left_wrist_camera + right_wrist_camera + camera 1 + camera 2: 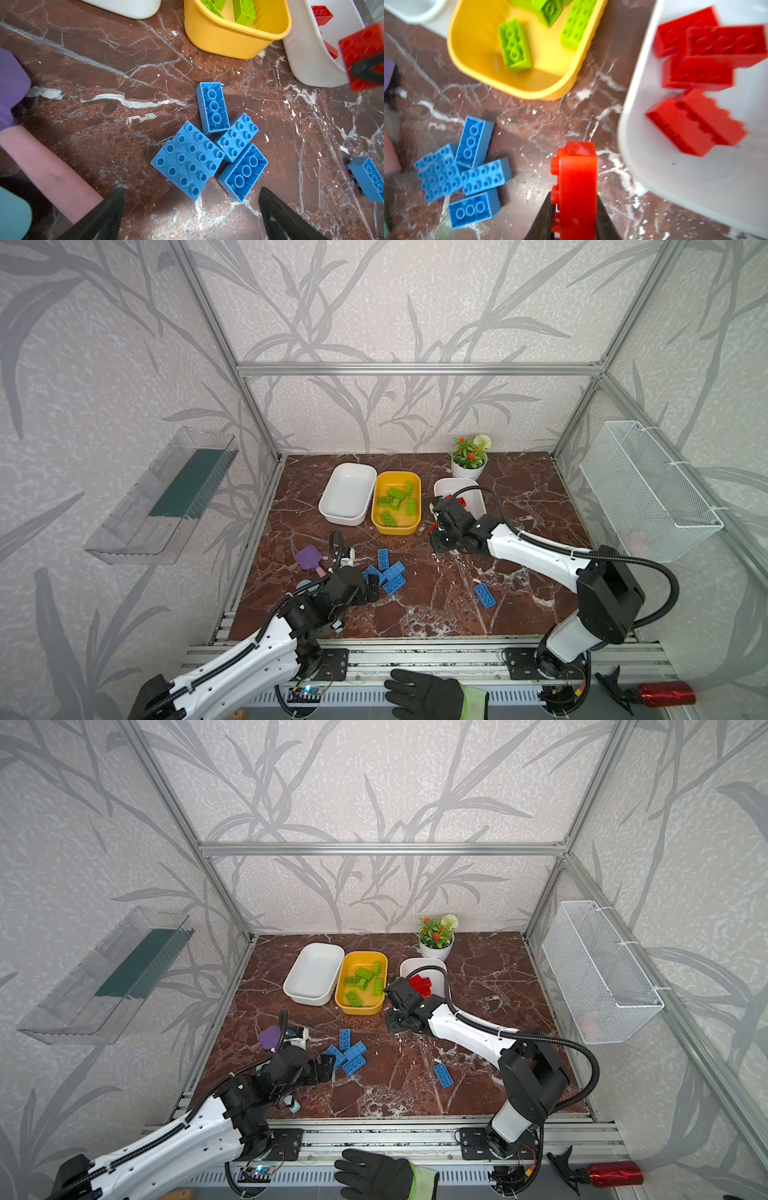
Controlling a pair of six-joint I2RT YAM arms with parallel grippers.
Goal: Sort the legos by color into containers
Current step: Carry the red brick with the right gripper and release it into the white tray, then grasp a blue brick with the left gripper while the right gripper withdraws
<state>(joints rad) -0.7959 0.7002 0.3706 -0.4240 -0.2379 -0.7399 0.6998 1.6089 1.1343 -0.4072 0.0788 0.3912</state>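
Several blue legos (388, 572) lie bunched on the marble, and a lone blue one (485, 595) lies to their right. My left gripper (192, 191) hovers open just short of the bunch, with nothing between its fingers. The yellow container (395, 531) holds several green legos (392, 499). To its left stands a white container (347, 493) with nothing in it. The white container on its right (675, 176) holds several red legos (695, 122). My right gripper (574, 207) is shut on a red lego (577, 176), held on edge over the table beside that container's near corner.
A purple shovel (308, 558) with a pink handle lies left of the blue bunch, and a teal one is partly hidden under my left arm. A flower pot (468, 466) stands at the back. A wire basket (648, 489) hangs on the right wall. A glove lies at the front rail.
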